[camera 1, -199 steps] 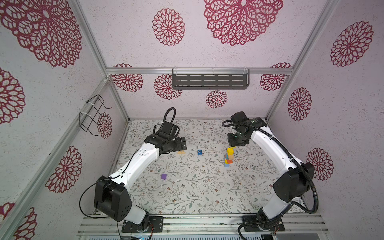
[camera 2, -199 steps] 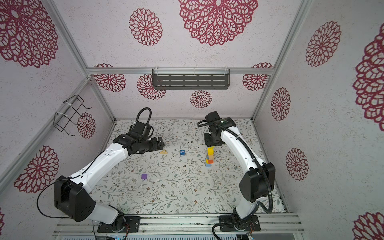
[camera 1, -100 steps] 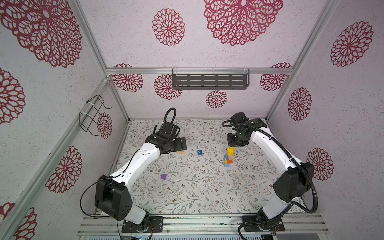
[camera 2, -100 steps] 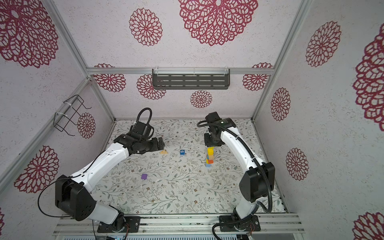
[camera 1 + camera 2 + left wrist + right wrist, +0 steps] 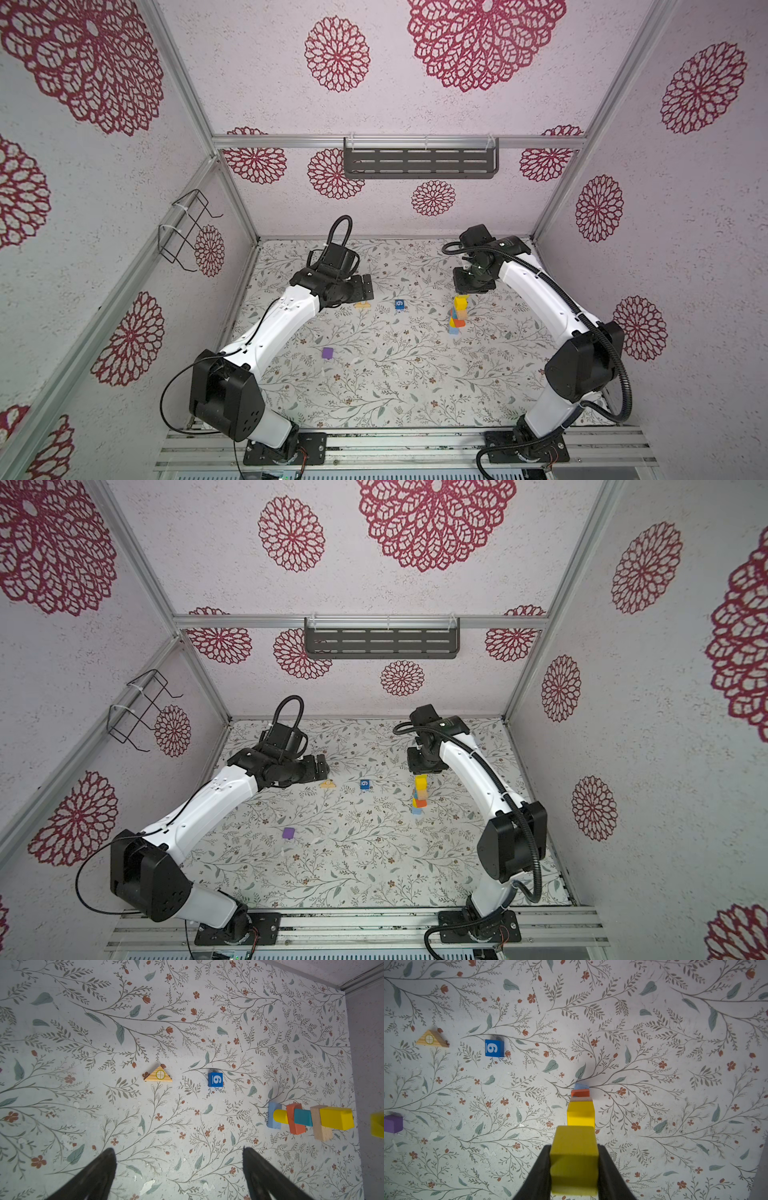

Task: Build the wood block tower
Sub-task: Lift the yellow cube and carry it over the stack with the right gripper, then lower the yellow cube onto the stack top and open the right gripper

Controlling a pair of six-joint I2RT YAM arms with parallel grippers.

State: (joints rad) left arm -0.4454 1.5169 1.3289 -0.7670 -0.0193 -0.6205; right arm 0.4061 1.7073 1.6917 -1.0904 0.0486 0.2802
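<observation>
Holding yellow block above tower, right gripper clenched, left gripper spread empty, blue cube, triangle nearby

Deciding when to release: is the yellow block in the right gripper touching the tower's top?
Apart. The left wrist view shows a clear gap between the held yellow block and the tower.

dark slotted shelf mounted at back; wire rack at left; floral mat underneath
</observation>
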